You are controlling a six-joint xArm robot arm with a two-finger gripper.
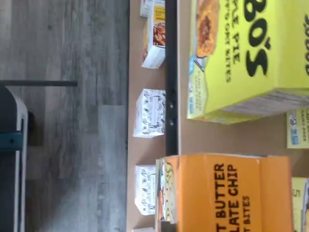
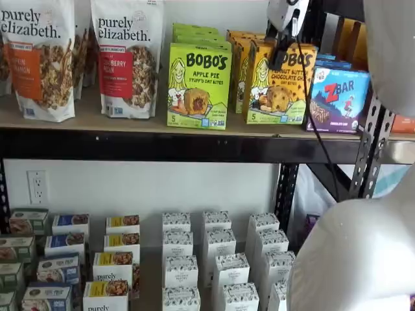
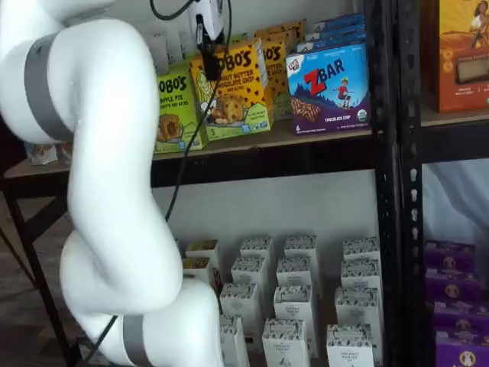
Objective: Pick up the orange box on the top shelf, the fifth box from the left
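Note:
The orange box point(image 2: 277, 87) stands upright on the top shelf point(image 2: 149, 126), between a lime-green carton and a blue box. It also shows in a shelf view point(image 3: 233, 84) and, with its picture turned on its side, in the wrist view point(image 1: 227, 193). My gripper point(image 2: 279, 57) hangs from the view's top edge in front of the orange box's upper part, with a cable beside it. In a shelf view point(image 3: 208, 61) only a black finger shows, side-on. I cannot tell whether the fingers are open or shut. The orange box is held.
The lime-green Apple Pie carton point(image 2: 198, 81) is to the left of the orange box and the blue Zbar box point(image 2: 337, 97) to its right. Granola bags point(image 2: 126, 58) stand farther left. Small white cartons point(image 2: 217, 259) fill the lower level. A black upright point(image 2: 369, 142) stands at the right.

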